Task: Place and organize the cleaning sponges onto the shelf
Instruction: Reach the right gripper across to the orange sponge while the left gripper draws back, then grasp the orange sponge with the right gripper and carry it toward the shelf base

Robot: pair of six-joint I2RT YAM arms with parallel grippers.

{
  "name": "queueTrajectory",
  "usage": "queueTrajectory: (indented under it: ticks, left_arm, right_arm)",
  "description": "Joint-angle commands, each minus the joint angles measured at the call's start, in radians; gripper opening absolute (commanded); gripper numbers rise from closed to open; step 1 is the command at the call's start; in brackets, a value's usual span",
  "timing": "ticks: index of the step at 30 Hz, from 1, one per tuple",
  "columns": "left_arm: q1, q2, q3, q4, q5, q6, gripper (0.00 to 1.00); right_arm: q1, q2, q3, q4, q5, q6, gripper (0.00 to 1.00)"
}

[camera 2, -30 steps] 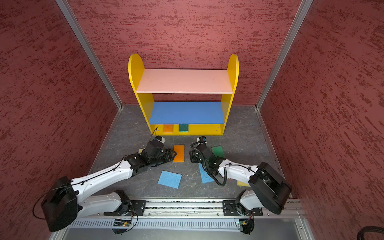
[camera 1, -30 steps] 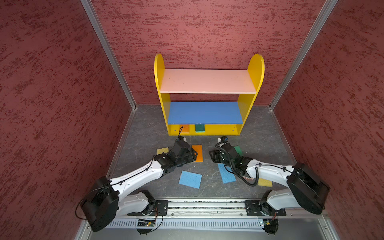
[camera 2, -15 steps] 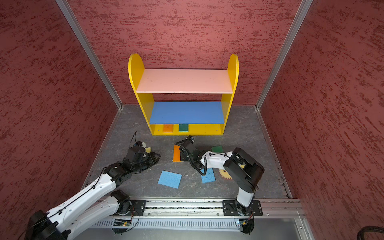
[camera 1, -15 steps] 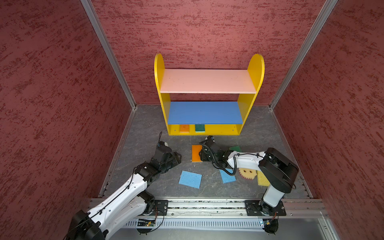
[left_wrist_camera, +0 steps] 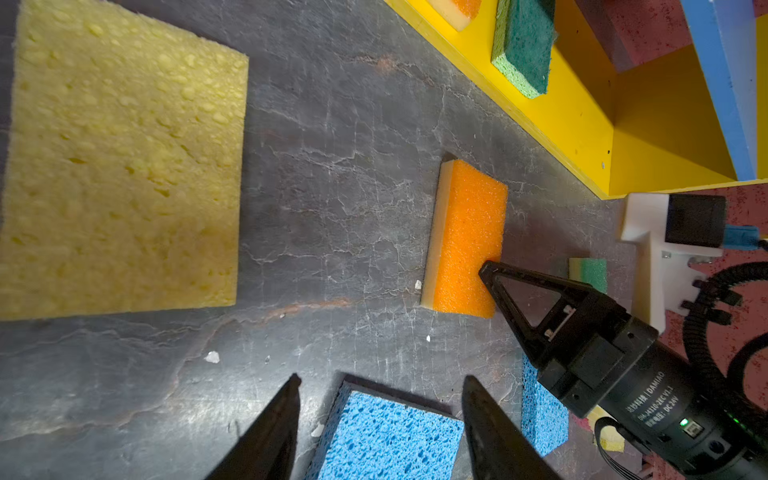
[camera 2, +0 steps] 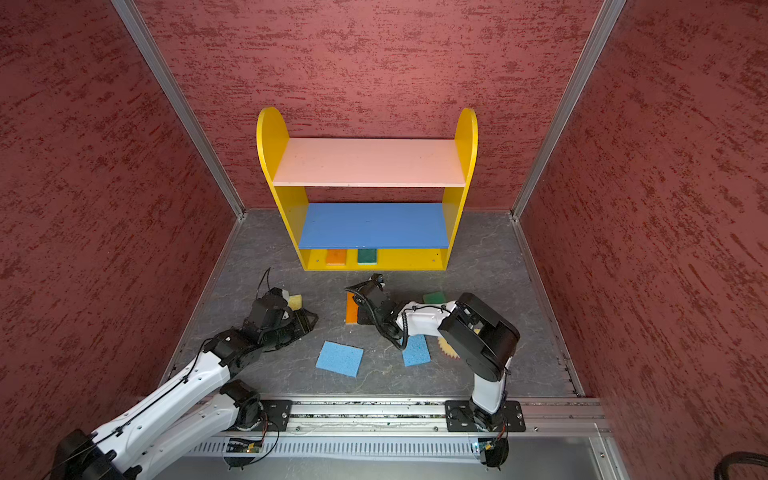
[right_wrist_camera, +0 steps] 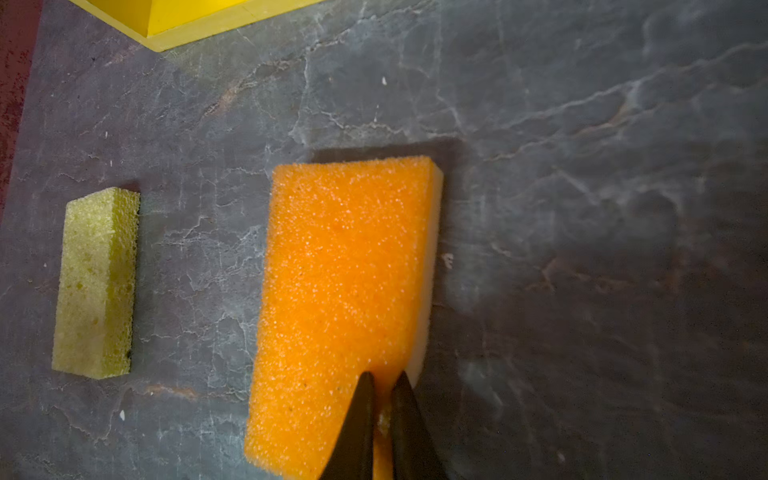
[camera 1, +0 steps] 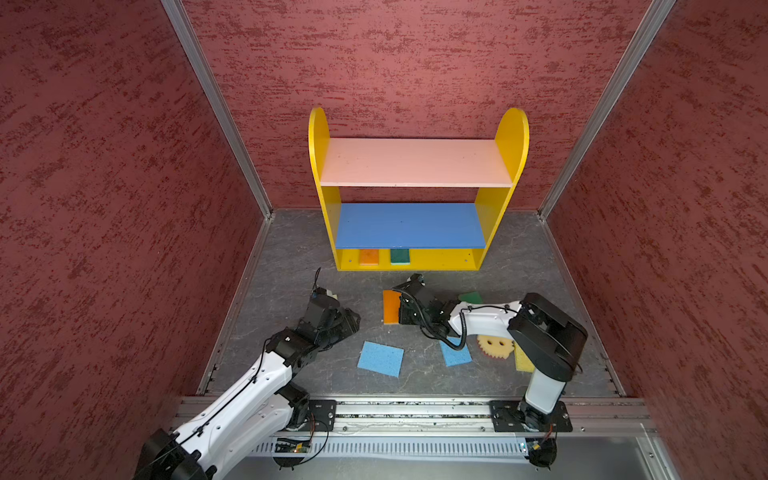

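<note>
Orange rectangular foam sponge, soft and light we judge; right gripper clenches the edge between its fingertips, left gripper spread.

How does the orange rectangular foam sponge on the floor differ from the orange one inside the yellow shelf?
The floor sponge lies before the shelf; the shelved sponge sits on its bottom board. The right gripper pinches the floor sponge; the shelved sponge is untouched. Both are orange over pale foam.

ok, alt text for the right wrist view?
Right gripper pinched shut on one end of an orange sponge lying flat on the dark grey floor. A yellow sponge lies apart beside it; a corner of the yellow shelf base shows beyond.
</note>
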Motion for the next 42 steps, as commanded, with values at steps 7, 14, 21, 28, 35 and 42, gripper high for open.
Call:
queueTrajectory:
  ticks: [7,14,21,28,35,42]
  left_arm:
    - [0.039,-0.043,-0.045,-0.019,0.033,0.027,0.62]
    - [0.062,-0.028,-0.042,-0.015,0.047,0.045,0.62]
    - [0.068,-0.014,-0.04,-0.027,0.039,0.039,0.62]
    - [0.068,-0.02,-0.041,-0.047,0.028,0.012,0.62]
    - [0.067,-0.02,-0.041,-0.05,0.013,-0.008,0.62]
    - [0.064,0.007,-0.025,-0.045,0.013,-0.009,0.62]
  right_arm:
    - [-0.055,-0.128,-0.026,-0.113,0.214,-0.191,0.0]
    - [-0.206,-0.232,-0.081,-0.123,0.276,-0.286,0.0]
    - [-0.287,-0.204,-0.111,-0.004,0.28,-0.38,0.0]
    - [-0.33,-0.09,-0.047,0.08,0.251,-0.45,0.0]
    - [-0.367,-0.014,-0.002,0.119,0.281,-0.458,0.03]
    - [-0.377,0.022,-0.001,0.197,0.282,-0.463,0.16]
